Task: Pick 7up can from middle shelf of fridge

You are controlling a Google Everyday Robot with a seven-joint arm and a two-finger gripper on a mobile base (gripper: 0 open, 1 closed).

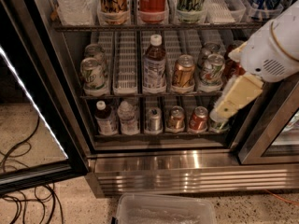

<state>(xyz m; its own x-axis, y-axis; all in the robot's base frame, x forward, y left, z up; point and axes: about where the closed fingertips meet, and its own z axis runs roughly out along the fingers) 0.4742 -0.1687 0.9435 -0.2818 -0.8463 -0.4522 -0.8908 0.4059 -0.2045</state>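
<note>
The fridge point(187, 164) stands open with its lit interior facing me. On the middle shelf point(126, 95) a pale silvery 7up can point(212, 69) with green markings stands in the second lane from the right, with another behind it. Two similar pale green-lettered cans point(92, 73) stand in the far-left lane. My gripper point(225, 106), cream-coloured on a white arm point(275, 41), hangs at the shelf's right end, just right of and slightly below the right 7up can. It covers the red cans there, and nothing shows in it.
A brown bottle point(154, 64) and a gold-brown can point(182, 71) stand mid-shelf. The top tier holds tall cans and bottles, the bottom tier small bottles and cans. The glass door point(28, 125) is open at left with cables point(18, 171) on the floor. A clear plastic bin point(163, 211) sits in front.
</note>
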